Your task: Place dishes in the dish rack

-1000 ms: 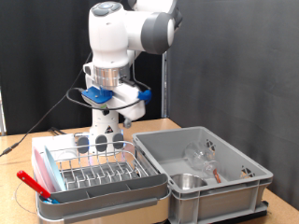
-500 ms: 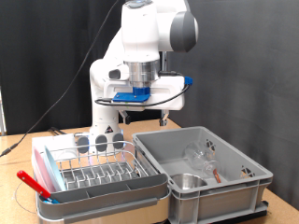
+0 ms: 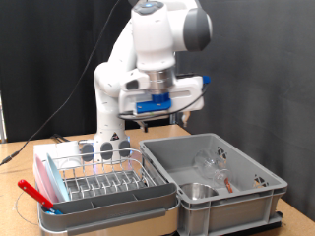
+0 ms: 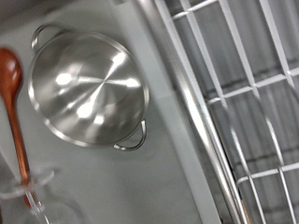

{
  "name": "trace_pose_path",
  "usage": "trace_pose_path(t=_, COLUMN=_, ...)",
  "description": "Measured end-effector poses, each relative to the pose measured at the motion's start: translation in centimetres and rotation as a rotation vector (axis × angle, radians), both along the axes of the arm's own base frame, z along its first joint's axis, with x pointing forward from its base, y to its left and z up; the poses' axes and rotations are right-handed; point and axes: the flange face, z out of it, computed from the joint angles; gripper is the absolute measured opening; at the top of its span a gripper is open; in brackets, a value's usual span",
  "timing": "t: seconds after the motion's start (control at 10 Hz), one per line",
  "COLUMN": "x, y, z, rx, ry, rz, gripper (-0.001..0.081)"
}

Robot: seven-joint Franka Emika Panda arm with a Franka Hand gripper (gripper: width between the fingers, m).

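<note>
Gripper (image 3: 150, 124) hovers high above centre frame, jaws impossible to read, while the steel bowl (image 4: 87, 87) and glassware (image 3: 212, 163) sit in the grey crate (image 3: 258, 199) lower right, dish rack (image 3: 103, 179) lower left holding a pink and a light blue plate.

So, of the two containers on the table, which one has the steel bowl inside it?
The big grey crate on the exterior view's right. The steel bowl lies on its floor; the wire dish rack on the left holds no bowl.

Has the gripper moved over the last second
Yes. In the exterior view the gripper has swung from above the dish rack toward the view's right, now hanging over the grey crate.
</note>
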Motion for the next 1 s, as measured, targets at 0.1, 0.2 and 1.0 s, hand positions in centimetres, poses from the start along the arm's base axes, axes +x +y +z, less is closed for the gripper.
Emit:
trace_pose_path(t=0.1, x=0.4, y=1.5, z=-0.2, rx=0.001, ry=-0.031, rz=0.113, gripper=0.0809)
trace_pose_path(t=0.2, x=1.0, y=3.4, z=-0.5, rx=-0.009, ry=-0.085, rz=0.228, gripper=0.0809)
trace_pose_path(t=1.0, x=0.3, y=11.2, z=-1.5, rx=0.091, ry=-0.096, rz=0.427, gripper=0.0809)
